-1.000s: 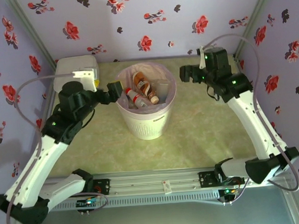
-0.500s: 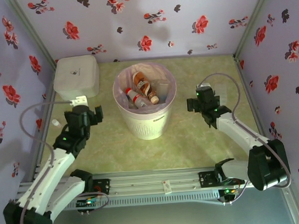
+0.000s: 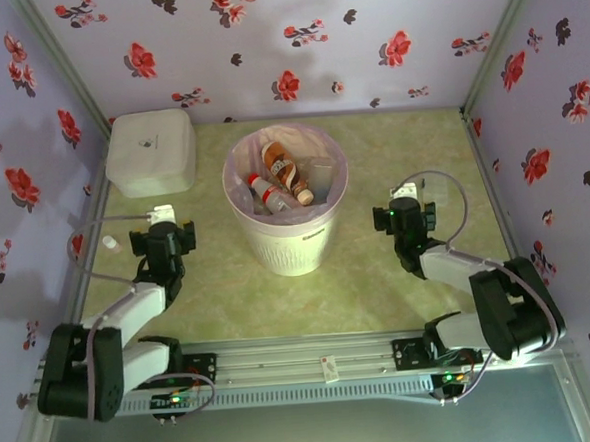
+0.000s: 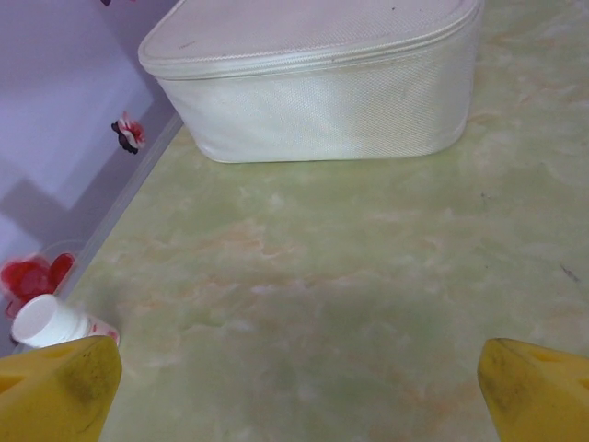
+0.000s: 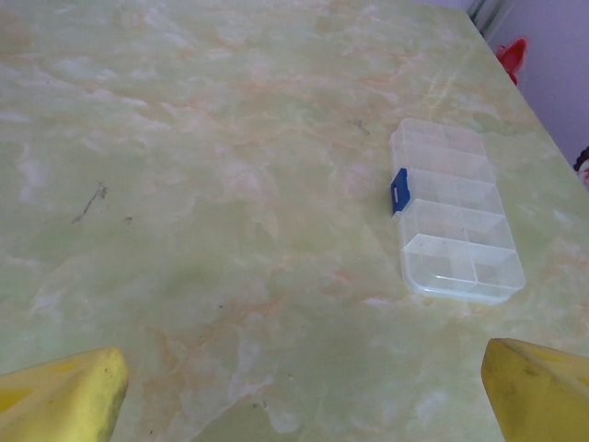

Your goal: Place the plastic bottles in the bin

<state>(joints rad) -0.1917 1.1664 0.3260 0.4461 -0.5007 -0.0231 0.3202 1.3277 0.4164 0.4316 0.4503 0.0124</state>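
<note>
The bin (image 3: pixel 293 245) is a round white ribbed wastebasket with a pale pink liner, standing mid-table. Several plastic bottles (image 3: pixel 277 177) lie inside it, with red and white labels. One small bottle with a white cap and a red label (image 4: pixel 57 322) lies by the left wall, just left of my left gripper; it is also a white speck (image 3: pixel 109 242) from above. My left gripper (image 3: pixel 163 235) sits low, left of the bin, open over bare table (image 4: pixel 294 378). My right gripper (image 3: pixel 405 216) sits low, right of the bin, open and empty (image 5: pixel 299 382).
A white rounded lidded box (image 3: pixel 151 152) stands at the back left, straight ahead of the left gripper (image 4: pixel 313 83). A clear compartment case with a blue latch (image 5: pixel 456 226) lies on the table ahead of the right gripper. Flowered walls close in three sides.
Both arms have pulled back from the bin's rim toward the near edge and folded down low. Both grippers stayed open and empty.
</note>
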